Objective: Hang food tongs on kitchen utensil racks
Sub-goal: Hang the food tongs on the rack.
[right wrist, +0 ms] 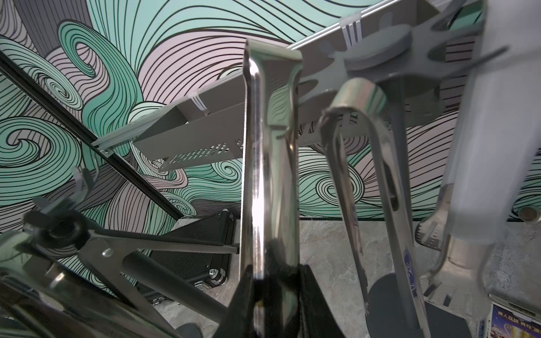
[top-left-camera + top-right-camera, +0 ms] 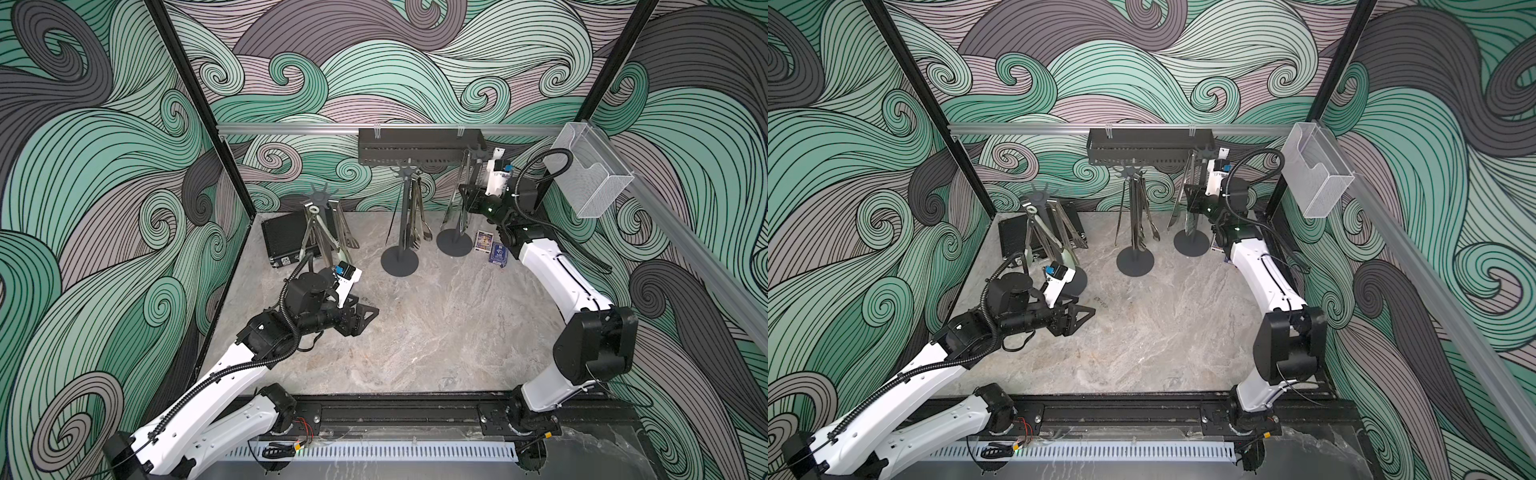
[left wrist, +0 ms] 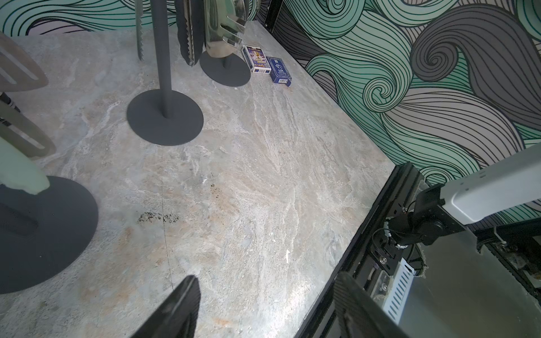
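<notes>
Right gripper (image 1: pixel 275 292) pinches tongs (image 1: pixel 263 164); left gripper (image 3: pixel 266 307) spread wide. Two card boxes (image 3: pixel 257 58) (print too small to read) beside rack (image 3: pixel 225 70).

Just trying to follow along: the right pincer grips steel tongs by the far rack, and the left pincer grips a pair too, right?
Not quite. The left pincer is open and holds nothing, as the left wrist view shows. The right pincer does grip steel tongs by the far rack.

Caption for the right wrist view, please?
Right hand grips steel tongs upright beside the rack's pronged crown, where another pair hangs.
</notes>
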Action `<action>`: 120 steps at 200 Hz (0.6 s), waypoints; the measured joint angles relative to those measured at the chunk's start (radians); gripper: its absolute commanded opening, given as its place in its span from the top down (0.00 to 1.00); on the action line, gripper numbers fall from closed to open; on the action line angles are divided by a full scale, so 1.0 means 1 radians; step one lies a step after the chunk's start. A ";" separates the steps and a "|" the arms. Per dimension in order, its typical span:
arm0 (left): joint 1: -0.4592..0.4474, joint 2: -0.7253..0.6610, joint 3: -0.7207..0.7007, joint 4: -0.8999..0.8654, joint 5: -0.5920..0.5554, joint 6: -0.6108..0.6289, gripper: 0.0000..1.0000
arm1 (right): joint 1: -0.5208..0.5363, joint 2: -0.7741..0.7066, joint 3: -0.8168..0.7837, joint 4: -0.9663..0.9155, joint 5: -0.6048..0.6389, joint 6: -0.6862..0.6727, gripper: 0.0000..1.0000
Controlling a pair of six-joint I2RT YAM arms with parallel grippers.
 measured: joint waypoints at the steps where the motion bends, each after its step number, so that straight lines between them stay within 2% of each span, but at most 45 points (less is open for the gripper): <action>1: 0.000 0.000 0.000 0.000 0.000 0.000 0.27 | 0.000 -0.001 -0.002 0.001 0.000 -0.001 0.80; 120: 0.000 0.001 0.000 0.000 0.000 0.000 0.27 | 0.000 -0.021 -0.079 0.056 0.048 -0.044 0.76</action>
